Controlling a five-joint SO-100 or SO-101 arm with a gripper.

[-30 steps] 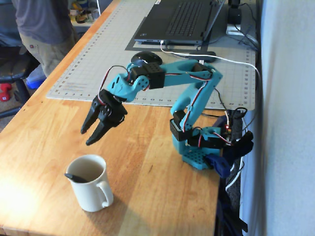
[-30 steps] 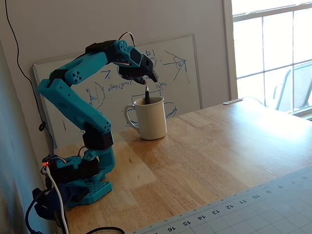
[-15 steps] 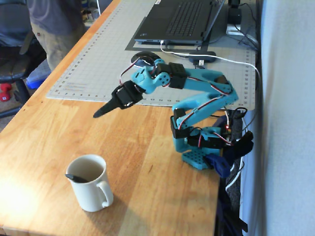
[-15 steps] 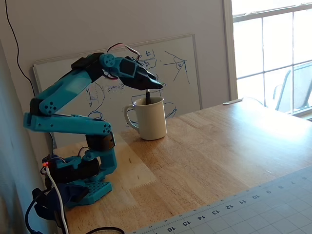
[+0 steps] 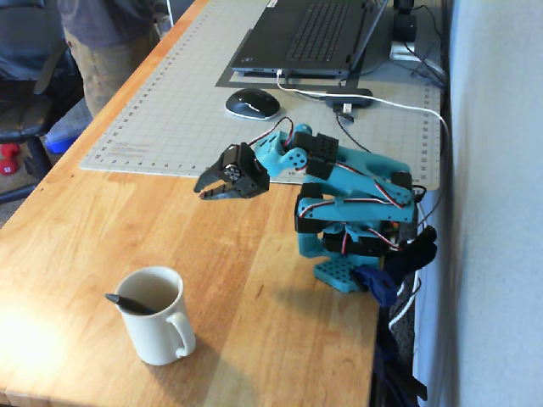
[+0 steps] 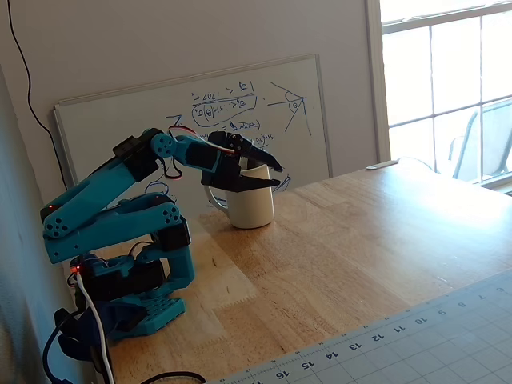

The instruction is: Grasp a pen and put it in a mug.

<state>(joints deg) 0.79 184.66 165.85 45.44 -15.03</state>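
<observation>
Folded back since half a second ago: arm now low over its base, claw [image 5: 206,188] pulled away from the mug [image 5: 157,316] toward the mat [image 5: 170,102]. Fingers parted, holding nothing. Pen [image 5: 127,303] sits inside the mug, leaning on the rim opposite the handle, long axis tilted, top end poking out. In a fixed view the claw [image 6: 274,174] overlaps the mug [image 6: 250,208], so the pen probably hides behind it. Mug lies well apart from the claw, toward the near table edge. Task looks done.
</observation>
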